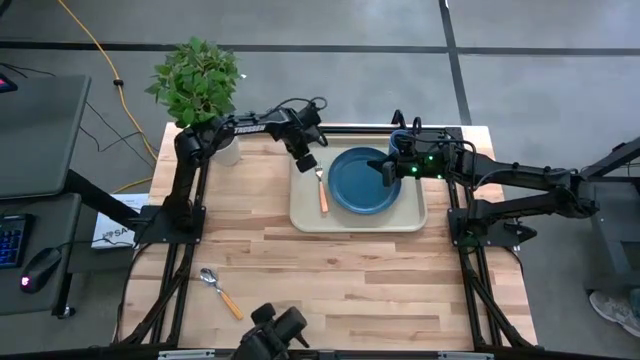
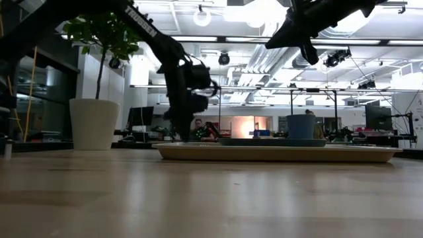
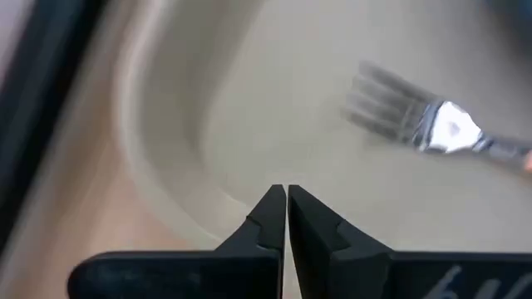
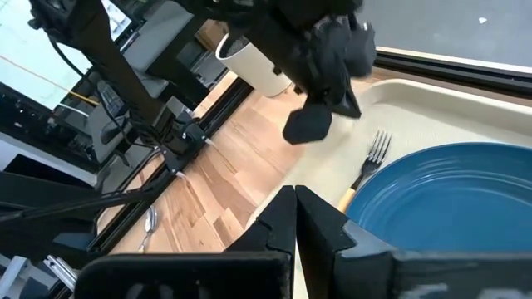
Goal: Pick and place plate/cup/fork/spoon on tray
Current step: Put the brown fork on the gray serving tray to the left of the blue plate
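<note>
Legible writing: TROSSEN on the left arm. Left gripper (image 3: 286, 199), fingers closed and empty, hovers over the tray's (image 1: 305, 215) corner just beside the fork (image 1: 322, 190). Right gripper (image 4: 295, 199), closed, empty, above the plate (image 1: 362, 182); cup (image 1: 400, 141) on tray; spoon (image 1: 218, 290) on table.

Honestly not much was readable. There was white lettering on the left arm (image 1: 262, 124) and again on its link in the low view, reading TROSSEN. A paper sheet (image 1: 113, 232) beside the table's left edge had dark print, illegible.
</note>
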`<control>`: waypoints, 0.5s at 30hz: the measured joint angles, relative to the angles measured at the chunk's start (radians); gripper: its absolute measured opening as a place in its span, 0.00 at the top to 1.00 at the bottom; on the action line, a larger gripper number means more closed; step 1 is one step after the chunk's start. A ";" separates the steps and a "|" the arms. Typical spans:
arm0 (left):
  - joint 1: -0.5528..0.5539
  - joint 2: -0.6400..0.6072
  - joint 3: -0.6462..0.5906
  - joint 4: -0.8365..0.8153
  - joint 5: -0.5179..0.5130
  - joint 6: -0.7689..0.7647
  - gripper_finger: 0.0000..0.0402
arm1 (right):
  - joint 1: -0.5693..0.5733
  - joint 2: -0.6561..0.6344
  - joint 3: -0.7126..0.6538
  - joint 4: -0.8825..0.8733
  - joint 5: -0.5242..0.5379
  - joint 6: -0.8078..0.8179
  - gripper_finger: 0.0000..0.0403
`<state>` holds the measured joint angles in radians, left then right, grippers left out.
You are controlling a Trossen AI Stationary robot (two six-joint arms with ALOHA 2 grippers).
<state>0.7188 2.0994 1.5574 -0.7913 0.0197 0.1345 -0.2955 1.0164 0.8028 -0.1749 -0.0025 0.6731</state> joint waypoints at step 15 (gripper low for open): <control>-0.041 0.039 0.000 0.112 0.077 -0.025 1.00 | 0.000 0.000 0.000 0.001 0.000 0.004 1.00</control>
<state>0.6773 2.1387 1.5578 -0.6790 0.0962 0.1093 -0.2955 1.0164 0.8028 -0.1738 -0.0029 0.6768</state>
